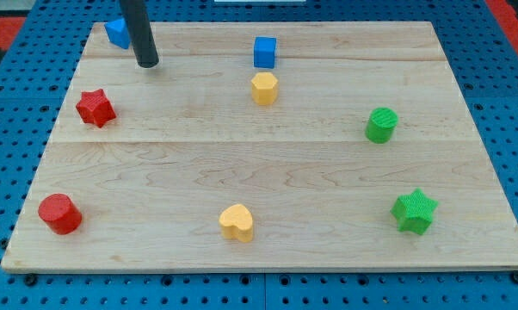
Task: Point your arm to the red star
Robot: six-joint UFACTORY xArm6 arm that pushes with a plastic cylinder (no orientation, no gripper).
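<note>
The red star (pixel 95 108) lies near the left edge of the wooden board (pixel 328 172), in its upper half. My tip (pixel 147 63) rests on the board up and to the right of the star, with a gap of bare wood between them. The dark rod rises from the tip to the view's top. A blue block (pixel 117 33) sits just left of the rod, partly hidden behind it.
A blue cube (pixel 265 52) and a yellow hexagon (pixel 264 88) are at the top centre. A green cylinder (pixel 381 125) and a green star (pixel 414 211) are at the right. A red cylinder (pixel 59 213) is bottom left, a yellow heart (pixel 237 222) bottom centre.
</note>
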